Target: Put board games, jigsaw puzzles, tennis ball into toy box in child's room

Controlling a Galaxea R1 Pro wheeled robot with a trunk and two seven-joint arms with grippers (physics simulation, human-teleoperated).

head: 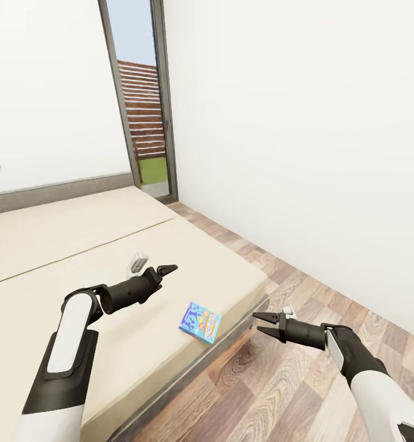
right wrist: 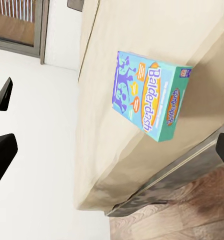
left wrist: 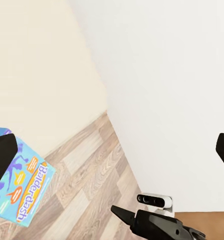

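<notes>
**A:** Status?

**B:** Pick phase, bed side. One light blue board game lies flat on the bed, near the corner closest to the robot, just in from the edge that meets the wood floor. Nothing is holding it.

**A:** Grippers?

**B:** Right gripper hangs over the floor just off the bed edge, fingers parted, empty, tips aimed at the box. Left gripper is above the cover, further in than the box. In the head view its tips look nearly together, but its own wrist view has the fingers at opposite edges, so I read it as open and empty. Not fully sure.

**A:** Box orientation?

**B:** Face up, lettered side showing. Long axis runs diagonal to the bed edge, one long side toward the edge, the other toward the middle of the bed. In the right wrist view a long side wall faces the camera, with print running along it.

**A:** Next move?

**B:** My guess: right arm goes in, being closer. The box is thin and flat on soft cover, so the fingers need to straddle the narrow width across the long sides, or nudge it past the edge for a grip. Then carry it to the toy box.

**A:** Second game on the bed?

**B:** Can't make one out. There's a small grey thing beyond the left gripper, too small to identify.
</notes>
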